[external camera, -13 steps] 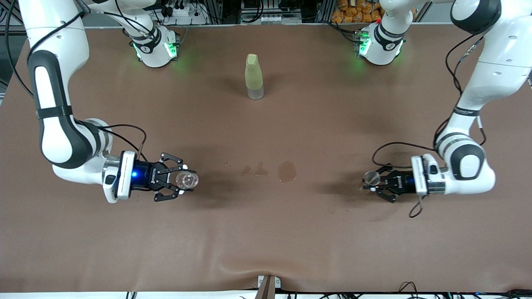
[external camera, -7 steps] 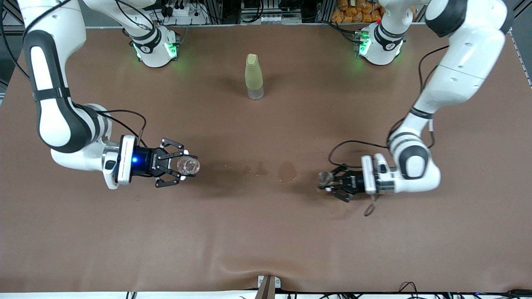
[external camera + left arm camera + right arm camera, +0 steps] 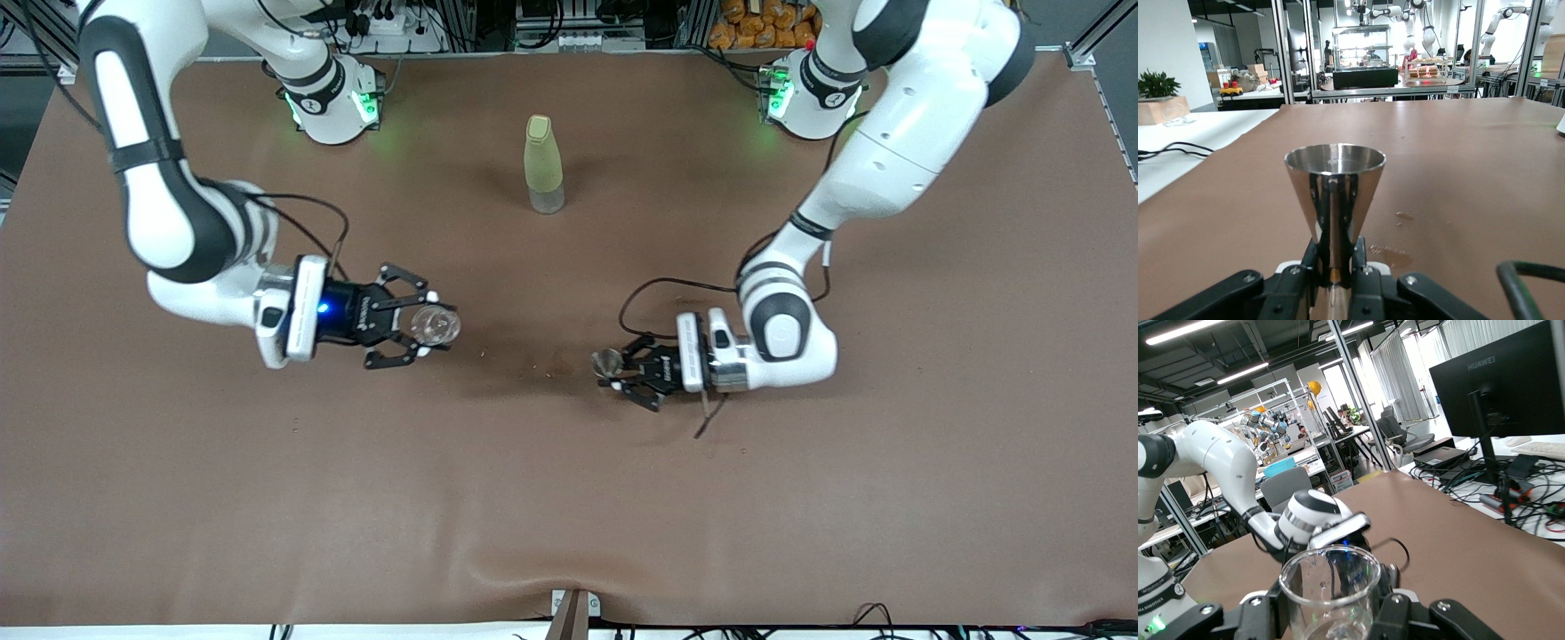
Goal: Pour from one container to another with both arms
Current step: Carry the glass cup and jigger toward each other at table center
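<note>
- The right gripper (image 3: 428, 325) was clamped on the glass cup (image 3: 435, 325), upright above the table (image 3: 569, 498).
- The left gripper (image 3: 612, 366) was closed around the steel jigger (image 3: 608, 362), held upright facing the cup.

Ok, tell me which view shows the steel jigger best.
The left wrist view: the jigger fills it, upright, pinched at its waist by the left gripper. The front view shows only its small round rim. In the right wrist view the glass cup hides it.
</note>
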Controlling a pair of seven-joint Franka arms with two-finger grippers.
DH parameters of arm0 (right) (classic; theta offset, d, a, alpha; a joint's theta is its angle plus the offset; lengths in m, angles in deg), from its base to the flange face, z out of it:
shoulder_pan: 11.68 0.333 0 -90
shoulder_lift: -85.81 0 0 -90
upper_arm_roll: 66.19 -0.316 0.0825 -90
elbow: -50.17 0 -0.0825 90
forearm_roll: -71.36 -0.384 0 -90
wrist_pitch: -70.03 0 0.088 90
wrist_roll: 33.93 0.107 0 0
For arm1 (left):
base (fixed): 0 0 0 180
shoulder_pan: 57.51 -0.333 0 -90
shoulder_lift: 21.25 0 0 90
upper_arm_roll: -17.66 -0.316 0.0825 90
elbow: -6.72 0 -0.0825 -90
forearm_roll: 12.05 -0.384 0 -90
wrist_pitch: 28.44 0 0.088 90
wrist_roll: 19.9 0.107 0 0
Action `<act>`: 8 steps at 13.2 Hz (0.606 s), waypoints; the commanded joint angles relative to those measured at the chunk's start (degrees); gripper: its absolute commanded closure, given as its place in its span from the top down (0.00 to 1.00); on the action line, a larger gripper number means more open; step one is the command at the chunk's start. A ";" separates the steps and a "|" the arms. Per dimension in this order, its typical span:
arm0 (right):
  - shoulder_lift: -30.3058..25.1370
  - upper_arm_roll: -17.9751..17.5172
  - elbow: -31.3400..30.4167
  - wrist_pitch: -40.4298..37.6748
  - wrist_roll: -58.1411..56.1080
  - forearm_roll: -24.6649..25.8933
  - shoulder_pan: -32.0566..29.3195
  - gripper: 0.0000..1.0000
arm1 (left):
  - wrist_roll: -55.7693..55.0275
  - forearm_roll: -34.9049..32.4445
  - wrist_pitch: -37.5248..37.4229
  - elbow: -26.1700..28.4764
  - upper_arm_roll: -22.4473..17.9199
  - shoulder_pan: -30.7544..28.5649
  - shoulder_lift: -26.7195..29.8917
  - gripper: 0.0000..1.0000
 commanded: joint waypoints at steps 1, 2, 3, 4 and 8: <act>-2.31 0.48 -2.53 4.37 0.86 -5.06 3.98 0.24 | 2.54 4.43 4.26 -1.07 -0.67 5.13 -1.57 0.00; -2.23 0.48 -2.53 5.61 0.95 -6.82 5.21 0.24 | 4.38 5.83 5.67 -2.20 -0.67 6.45 -1.93 0.00; -2.05 0.48 -2.79 5.71 1.03 -8.31 5.83 0.24 | 5.01 7.15 6.04 -2.91 -0.67 7.86 -2.54 0.00; -2.05 0.39 -3.84 5.62 1.38 -9.63 6.01 0.24 | 5.02 7.86 6.56 -3.61 -1.28 8.91 -2.72 0.00; -2.31 0.04 -7.09 5.80 1.56 -13.69 8.82 0.24 | 4.93 9.97 8.06 -4.85 -1.46 10.50 -2.46 0.00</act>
